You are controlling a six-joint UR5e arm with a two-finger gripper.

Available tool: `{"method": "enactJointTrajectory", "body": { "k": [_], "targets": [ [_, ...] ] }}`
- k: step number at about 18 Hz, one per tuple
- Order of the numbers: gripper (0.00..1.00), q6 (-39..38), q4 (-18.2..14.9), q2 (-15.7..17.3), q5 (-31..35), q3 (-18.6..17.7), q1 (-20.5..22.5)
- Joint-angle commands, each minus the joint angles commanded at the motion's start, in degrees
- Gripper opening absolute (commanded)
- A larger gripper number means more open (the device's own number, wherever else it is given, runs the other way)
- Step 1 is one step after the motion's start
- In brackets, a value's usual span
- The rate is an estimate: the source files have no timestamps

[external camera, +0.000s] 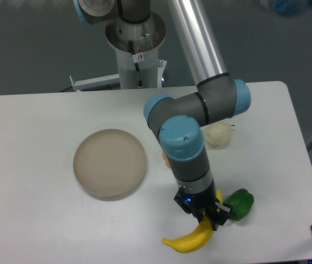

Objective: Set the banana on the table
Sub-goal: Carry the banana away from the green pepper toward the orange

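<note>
Gripper (205,216) clamped the banana (190,240) near the table's (34,220) front edge. Pepper (239,204) sat just right of it.

Arm reaches down from upper left, wrist vertical; gripper (206,215) points downward, clamped on banana (189,240).

Banana (187,242) near table (29,220) front edge; pepper (238,204) right; plate (109,163) left, farther back.

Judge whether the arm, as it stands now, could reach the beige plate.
Probably yes: the plate lies bare beside the arm, nothing between, but the gripper is shut on the banana.
</note>
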Motion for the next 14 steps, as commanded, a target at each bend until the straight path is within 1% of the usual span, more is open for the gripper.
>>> {"method": "enactJointTrajectory", "body": {
  "k": [1, 3, 6, 7, 9, 14],
  "targets": [
    [0.34, 0.0, 0.0, 0.53, -0.09, -1.41, -0.09],
    [0.34, -0.09, 0.0, 1.23, -0.26, -3.0, 0.0],
    [0.34, -0.17, -0.17, 0.89, -0.35, -4.06, -0.09],
    [0.34, -0.52, -0.09, 0.62, -0.44, -5.11, -0.09],
    [0.34, -1.05, -0.17, 0.18, -0.53, -5.55, -0.17],
    [0.34, -5.36, -0.35, -0.52, -1.32, -5.91, -0.35]
  ]
}}
